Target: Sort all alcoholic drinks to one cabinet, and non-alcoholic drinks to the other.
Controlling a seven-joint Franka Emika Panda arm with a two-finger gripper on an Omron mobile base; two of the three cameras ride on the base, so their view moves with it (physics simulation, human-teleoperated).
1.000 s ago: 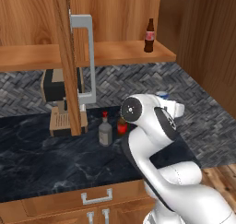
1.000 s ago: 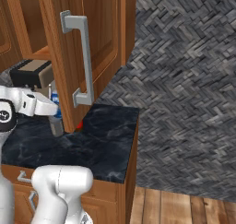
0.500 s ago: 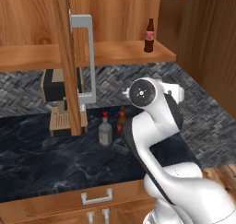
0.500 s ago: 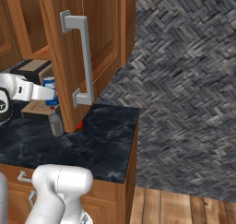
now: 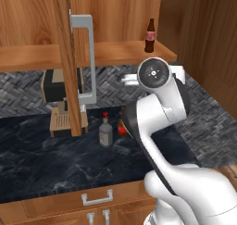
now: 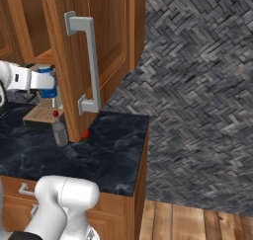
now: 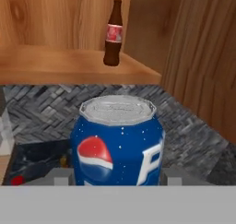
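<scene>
On the dark tabletop, the liquor bottle is seen upright beside the open cabinet door. A blue soda can is clamped in the end effector, raised above the tabletop. Further right, the cola bottle is stood alone on the cabinet shelf. Something red behind the arm is perhaps the beer bottle.

Shelf bare left of cola bottle; open cabinet door blocks left side.
</scene>
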